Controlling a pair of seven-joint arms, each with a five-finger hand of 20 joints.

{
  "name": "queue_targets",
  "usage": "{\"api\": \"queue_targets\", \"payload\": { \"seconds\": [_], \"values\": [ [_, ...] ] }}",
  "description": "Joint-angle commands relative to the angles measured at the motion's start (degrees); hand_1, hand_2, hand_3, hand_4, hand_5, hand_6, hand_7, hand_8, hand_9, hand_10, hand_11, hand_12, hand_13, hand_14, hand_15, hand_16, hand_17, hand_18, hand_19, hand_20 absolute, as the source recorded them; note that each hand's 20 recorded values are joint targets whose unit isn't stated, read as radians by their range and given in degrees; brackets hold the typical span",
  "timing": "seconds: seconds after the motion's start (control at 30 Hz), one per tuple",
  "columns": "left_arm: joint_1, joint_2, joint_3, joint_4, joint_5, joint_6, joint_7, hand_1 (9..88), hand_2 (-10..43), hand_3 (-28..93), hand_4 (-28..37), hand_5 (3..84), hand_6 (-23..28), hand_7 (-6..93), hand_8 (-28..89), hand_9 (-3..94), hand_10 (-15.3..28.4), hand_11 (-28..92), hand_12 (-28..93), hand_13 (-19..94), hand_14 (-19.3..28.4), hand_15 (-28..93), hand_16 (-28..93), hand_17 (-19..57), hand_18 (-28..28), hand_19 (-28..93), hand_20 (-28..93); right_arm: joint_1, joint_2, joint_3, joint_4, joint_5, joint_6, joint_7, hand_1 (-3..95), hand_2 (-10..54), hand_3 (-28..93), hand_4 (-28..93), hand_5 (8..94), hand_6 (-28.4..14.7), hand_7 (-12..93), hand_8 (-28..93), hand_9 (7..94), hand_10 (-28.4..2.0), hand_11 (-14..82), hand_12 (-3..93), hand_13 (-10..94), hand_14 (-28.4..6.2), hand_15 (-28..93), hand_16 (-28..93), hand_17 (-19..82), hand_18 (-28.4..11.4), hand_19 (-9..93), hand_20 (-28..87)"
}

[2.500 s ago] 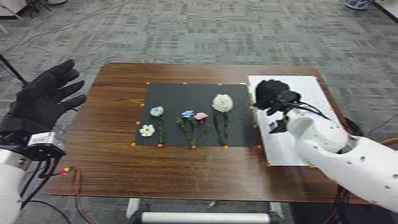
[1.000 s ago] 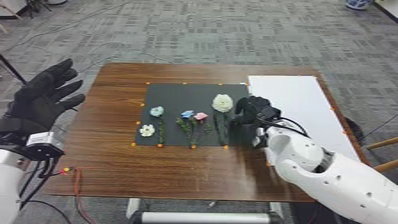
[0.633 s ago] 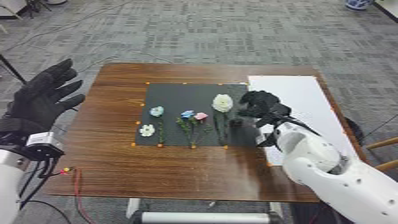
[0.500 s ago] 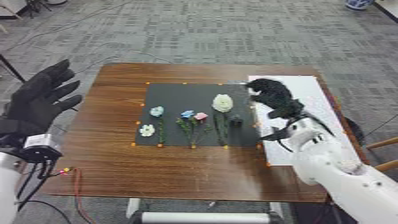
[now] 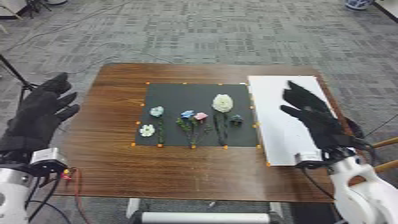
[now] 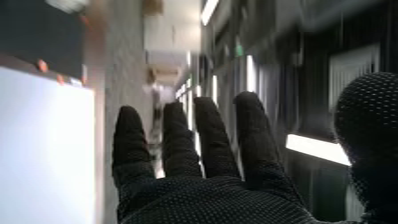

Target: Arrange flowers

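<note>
- Right hand [image 5: 315,119]: open, its straight fingers spread, above the flat white rectangular sheet [image 5: 275,135] on the brown wooden counter [image 5: 178,175].
- Left hand [image 5: 34,117]: fingers extended and parted, beyond the counter's left edge.
- Left of the right hand, on the dark square mat [image 5: 178,92]: the small dark-teal flower [image 5: 235,120] is nearest it, beside the large cream-white, long-stemmed flower [image 5: 222,103].
- Both flowers are probably light, with soft, easily crushed petals and stiffer, thin stems; best pinched gently by the stem, below the bloom.
</note>
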Motion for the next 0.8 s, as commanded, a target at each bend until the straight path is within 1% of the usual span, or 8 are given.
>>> {"api": "queue_targets", "payload": {
  "seconds": [0.03,0.13,0.23,0.3,0.4,0.5,0.67,0.8],
  "values": [
    [-2.7,0.73,4.4,0.31,1.46,0.77,-0.95,27.3,-6.3,67,-28.3,18.9,0.1,19.1,-9,12.9,7.9,17,21,5,11.3,40,-4,-10.6,18.1,37,9,-4.5,-6.1,4.1,-3.6,16.4,-3.8,6.6,15.3,-3.8,86,-25,28.5,-3.3,9,-7,26.4,-11.4,1.2,21.9,14,-10.2,11,27,-3,-18.9,35,14],
    [-3.2,0.53,5.75,0.71,0.49,-0.15,-1.02,27.4,-6.3,67,-28.3,18.8,0.0,19.1,-9,12.9,7.8,17,21,5,11.1,40,-4,-10.7,18.2,37,9,-4.0,-6.6,2.1,-3.3,15.4,-1.9,6.4,15.7,-3.0,85,-25,27.0,-4.1,9,-7,25.1,-12.0,0.6,23.0,13,-10.7,11,28,-5,-19.8,36,14],
    [-4.3,1.39,6.05,0.93,1.91,-0.64,-0.86,27.4,-6.3,67,-28.3,18.7,0.0,19.1,-9,12.7,7.5,17,21,4,10.9,40,-4,-10.8,18.2,37,9,-3.4,-7.9,0.5,-2.5,13.1,-1.1,4.0,16.0,-3.2,85,-24,27.2,-4.0,9,-6,25.1,-11.9,1.0,23.5,13,-10.8,12,29,-6,-20.1,36,14],
    [-2.6,0.82,4.79,-0.2,4.72,0.05,-0.39,27.4,-6.0,67,-28.3,18.2,-0.1,19.3,-9,12.4,7.4,17,22,4,10.7,40,-4,-10.8,18.2,37,9,-2.0,-8.2,-1.0,-1.5,12.2,-0.3,2.6,16.7,-3.4,85,-24,28.4,-1.2,10,-7,25.3,-10.1,1.0,23.6,13,-10.8,12,30,-6,-20.0,36,14],
    [-0.8,-0.12,4.14,-0.62,2.57,-0.7,0.3,27.3,-5.9,67,-28.3,18.1,-0.1,19.6,-9,12.3,7.3,17,22,4,10.7,40,-4,-10.8,18.1,37,9,-2.0,-8.9,-0.6,-1.4,11.3,-0.4,2.7,17.4,-3.8,85,-25,29.7,1.1,10,-8,26.1,-8.6,1.4,23.7,14,-10.6,13,30,-5,-20.0,37,14],
    [0.0,-0.42,4.33,-0.61,2.86,0.15,0.05,27.3,-6.0,67,-28.3,18.1,-0.1,19.7,-9,12.4,7.4,16,22,4,10.7,40,-4,-10.8,18.1,37,9,-2.2,-9.7,-0.4,-1.3,11.1,-0.6,3.2,17.5,-4.0,85,-25,29.8,1.3,11,-8,26.5,-8.2,1.6,23.6,15,-10.6,13,30,-4,-20.0,37,14],
    [-2.8,0.09,6.61,0.64,2.44,-0.31,-0.11,27.0,-5.8,67,-28.3,18.3,-0.1,19.6,-9,12.8,7.6,17,22,4,10.7,40,-4,-10.8,18.2,37,9,-1.3,-10.3,-0.8,-1.4,10.7,0.8,3.6,17.5,-4.2,85,-25,30.0,0.7,11,-8,27.2,-8.8,1.9,23.4,16,-10.6,13,30,-4,-20.1,37,14],
    [-3.0,0.44,6.39,0.72,2.44,-1.08,-0.35,26.9,-5.6,67,-28.3,18.3,-0.1,19.7,-9,12.9,7.7,17,22,4,10.7,40,-4,-10.8,18.2,37,9,-0.2,-10.7,-2.0,-1.1,10.0,0.5,3.1,17.7,-4.0,85,-25,30.7,1.4,11,-9,28.0,-8.8,2.4,23.3,16,-10.8,14,30,-4,-20.2,37,15]
  ]
}}
